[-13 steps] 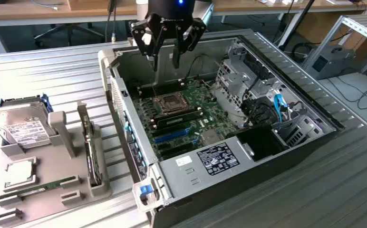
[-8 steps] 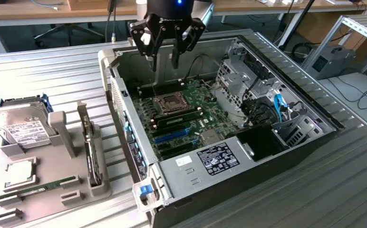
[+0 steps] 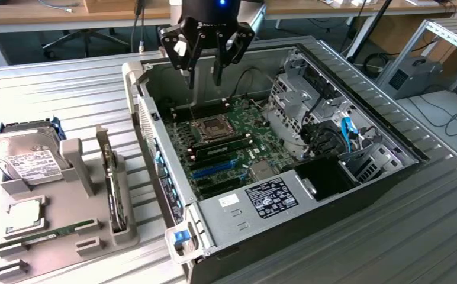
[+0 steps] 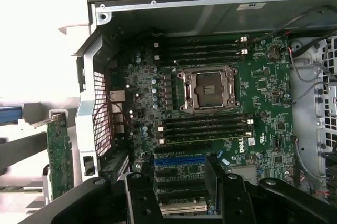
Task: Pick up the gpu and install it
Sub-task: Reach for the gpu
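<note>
Gripper [image 3: 203, 64]: fingers apart, empty, over the motherboard.
Gpu [image 3: 116, 195]: on edge in holder [image 3: 74, 160], exterior view's left of case.

The hand [image 3: 205, 62] is black, the motherboard [image 4: 263, 92] green with blue slots [image 4: 179, 159], the gpu [image 4: 59, 155] also green, the hard drive [image 3: 23, 157] silver with a white label [image 3: 32, 165], the bench [image 3: 55, 89] ribbed grey.

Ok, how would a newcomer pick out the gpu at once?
On the exterior view's left of the open computer case sits a grey parts holder. The gpu is the thin card standing on edge along the holder's case-side edge.
</note>
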Controlling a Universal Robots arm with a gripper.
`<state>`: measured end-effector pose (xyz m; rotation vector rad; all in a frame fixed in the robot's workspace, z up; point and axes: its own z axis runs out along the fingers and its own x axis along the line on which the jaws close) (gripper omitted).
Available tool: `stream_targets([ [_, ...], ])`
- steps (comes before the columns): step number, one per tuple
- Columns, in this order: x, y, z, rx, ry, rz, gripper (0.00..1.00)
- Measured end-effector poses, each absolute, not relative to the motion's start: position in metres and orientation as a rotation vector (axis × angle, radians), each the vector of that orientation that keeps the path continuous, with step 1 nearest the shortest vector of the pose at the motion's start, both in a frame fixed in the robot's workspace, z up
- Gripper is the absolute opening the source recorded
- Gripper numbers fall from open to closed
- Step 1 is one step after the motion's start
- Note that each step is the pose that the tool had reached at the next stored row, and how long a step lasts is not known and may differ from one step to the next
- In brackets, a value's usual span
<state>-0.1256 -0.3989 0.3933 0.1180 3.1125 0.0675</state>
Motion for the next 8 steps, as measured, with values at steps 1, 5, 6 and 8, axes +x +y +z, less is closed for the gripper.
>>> stream_targets([
  [1,-0.1258,-0.3989,0.3933,0.118,3.112,0.068,0.52],
  [5,-0.1275,-0.3989,0.3933,0.118,3.113,0.067,0.52],
  [6,-0.1279,-0.3989,0.3933,0.118,3.112,0.068,0.52],
  [8,-0.1288,-0.3989,0.3933,0.118,3.112,0.068,0.52],
])
